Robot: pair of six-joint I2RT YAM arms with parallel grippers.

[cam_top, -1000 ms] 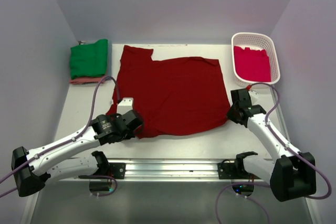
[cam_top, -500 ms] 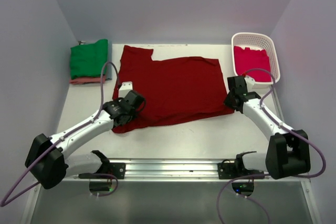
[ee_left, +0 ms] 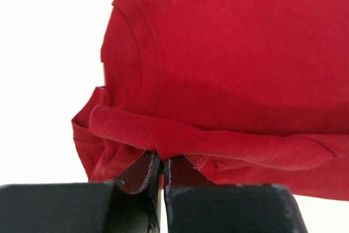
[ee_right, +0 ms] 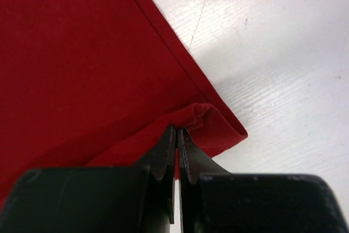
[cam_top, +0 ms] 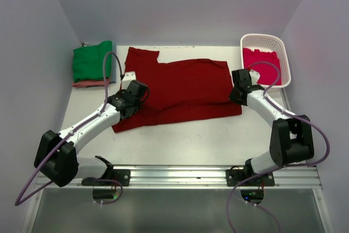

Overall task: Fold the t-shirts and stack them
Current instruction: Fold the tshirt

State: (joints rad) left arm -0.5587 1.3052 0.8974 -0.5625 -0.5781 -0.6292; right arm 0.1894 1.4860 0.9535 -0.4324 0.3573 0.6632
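The large dark red t-shirt (cam_top: 180, 88) lies spread on the white table, its near edge folded back over itself. My left gripper (cam_top: 132, 92) is shut on the shirt's folded left edge; in the left wrist view the cloth (ee_left: 218, 53) is pinched between the closed fingertips (ee_left: 162, 159). My right gripper (cam_top: 238, 87) is shut on the shirt's right hem; the right wrist view shows the cloth (ee_right: 82, 53) bunched at the closed fingertips (ee_right: 178, 135). A folded green t-shirt (cam_top: 92, 61) lies on a salmon-pink one (cam_top: 87, 84) at far left. A crimson-pink t-shirt (cam_top: 262, 65) sits in the basket.
The white lattice basket (cam_top: 266, 39) stands at the far right corner. The bare white table (cam_top: 185, 140) shows in front of the shirt, with the metal rail (cam_top: 174, 175) at the near edge. Purple-grey walls enclose the back and both sides.
Both grippers have moved away from me, carrying the shirt's near edge over its body. The visible shirt has become shorter front to back, and more bare table shows in front.
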